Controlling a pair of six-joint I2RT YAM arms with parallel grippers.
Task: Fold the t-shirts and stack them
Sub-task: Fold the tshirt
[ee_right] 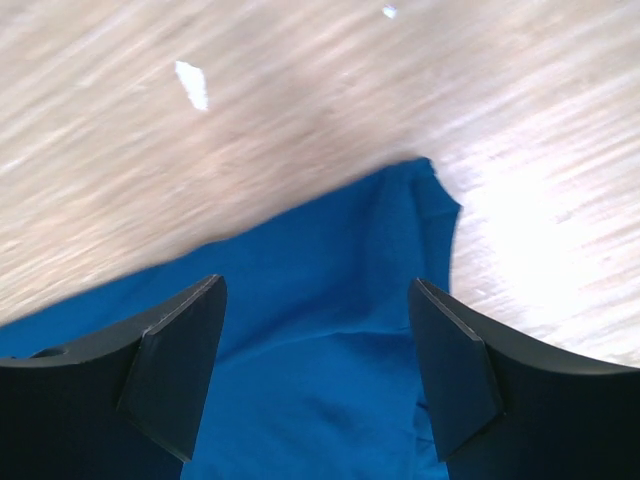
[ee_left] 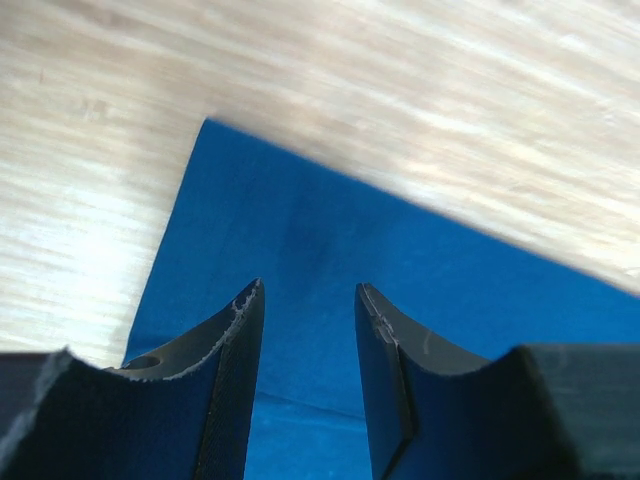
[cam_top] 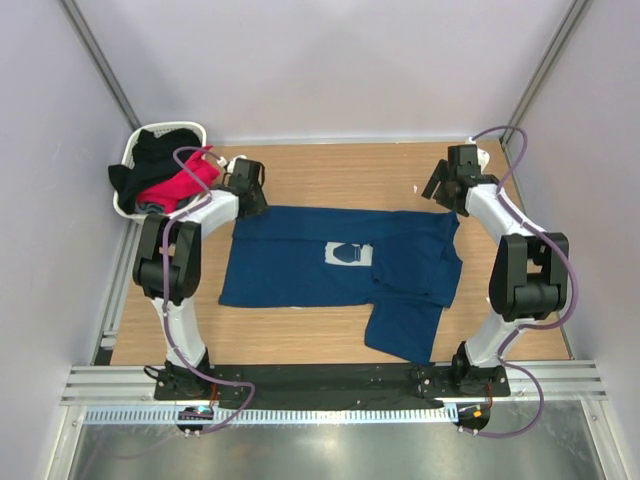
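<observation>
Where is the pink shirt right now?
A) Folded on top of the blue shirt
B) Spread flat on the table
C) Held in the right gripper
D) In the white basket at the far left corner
D: the pink shirt sits bunched in the white basket beside a black shirt; only the blue shirt lies on the table.

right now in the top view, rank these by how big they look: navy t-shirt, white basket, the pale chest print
1. navy t-shirt, by far the largest
2. white basket
3. pale chest print, clearly the smallest
</observation>
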